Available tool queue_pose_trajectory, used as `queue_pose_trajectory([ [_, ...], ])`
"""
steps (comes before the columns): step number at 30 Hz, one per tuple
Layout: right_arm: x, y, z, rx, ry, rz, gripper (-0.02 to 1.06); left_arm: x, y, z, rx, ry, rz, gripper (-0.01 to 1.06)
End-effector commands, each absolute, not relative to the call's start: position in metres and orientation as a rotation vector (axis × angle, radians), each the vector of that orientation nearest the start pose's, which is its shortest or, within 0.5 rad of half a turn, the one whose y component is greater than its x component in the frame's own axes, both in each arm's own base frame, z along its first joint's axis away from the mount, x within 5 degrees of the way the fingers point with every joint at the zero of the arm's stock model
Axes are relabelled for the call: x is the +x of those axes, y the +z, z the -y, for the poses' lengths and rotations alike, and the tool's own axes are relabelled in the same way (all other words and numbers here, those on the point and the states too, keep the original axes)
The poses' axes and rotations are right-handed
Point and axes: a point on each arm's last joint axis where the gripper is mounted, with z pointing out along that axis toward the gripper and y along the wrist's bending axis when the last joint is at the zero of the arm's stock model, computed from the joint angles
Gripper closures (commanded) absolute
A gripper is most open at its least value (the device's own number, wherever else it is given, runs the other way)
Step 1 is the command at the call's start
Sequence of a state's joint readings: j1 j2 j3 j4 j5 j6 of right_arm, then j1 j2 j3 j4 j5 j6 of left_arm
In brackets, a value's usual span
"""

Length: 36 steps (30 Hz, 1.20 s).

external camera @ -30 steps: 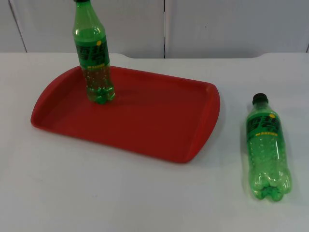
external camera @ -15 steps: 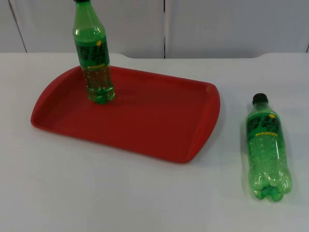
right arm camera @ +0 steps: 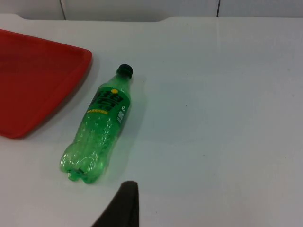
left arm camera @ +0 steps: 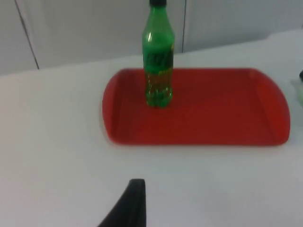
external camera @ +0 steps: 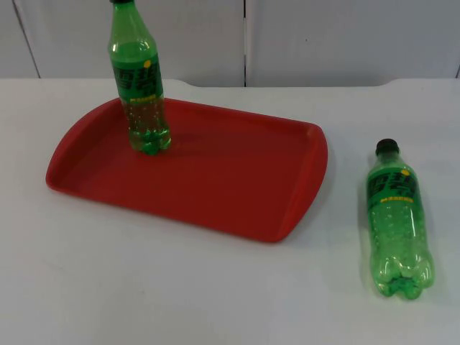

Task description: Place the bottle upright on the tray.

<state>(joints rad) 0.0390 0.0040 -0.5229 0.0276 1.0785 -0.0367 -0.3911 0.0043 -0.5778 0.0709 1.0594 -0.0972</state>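
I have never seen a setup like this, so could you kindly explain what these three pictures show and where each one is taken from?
This is a two-armed robot at a white table. One picture looks down from a fixed camera above; the other two come from cameras on the arms' wrists, where the black shape is a fingertip. A red tray lies on the table with one green bottle standing upright on it. A second green bottle lies on its side on the table beside the tray, apart from it. Nothing is held in these pictures.
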Motion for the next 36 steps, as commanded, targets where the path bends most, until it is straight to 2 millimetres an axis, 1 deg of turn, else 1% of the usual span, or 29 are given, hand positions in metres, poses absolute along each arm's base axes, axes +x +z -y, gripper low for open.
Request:
queue_pose_trajectory([
  [1,-0.008,0.28,-0.002,-0.075,0.035,-2.044,0.03,-0.01,0.294,-0.01,0.285,-0.239,-1.974,0.0],
  [4,-0.008,0.28,-0.002,-0.075,0.032,-2.044,0.03,-0.007,0.289,-0.009,0.288,-0.24,-1.986,0.0],
  [7,-0.008,0.28,-0.002,-0.075,0.032,-2.044,0.03,-0.003,0.274,-0.007,0.293,-0.238,-2.056,0.0],
  [20,-0.008,0.28,-0.002,-0.075,0.032,-2.044,0.03,-0.003,0.275,-0.006,0.324,-0.224,-2.045,0.0],
  [25,-0.008,0.28,-0.002,-0.075,0.032,-2.044,0.03,-0.004,0.275,-0.004,0.384,-0.225,-2.036,0.0],
  [36,-0.008,0.28,-0.002,-0.075,0.032,-2.044,0.03,-0.004,0.275,-0.004,0.385,-0.23,-2.034,0.0],
])
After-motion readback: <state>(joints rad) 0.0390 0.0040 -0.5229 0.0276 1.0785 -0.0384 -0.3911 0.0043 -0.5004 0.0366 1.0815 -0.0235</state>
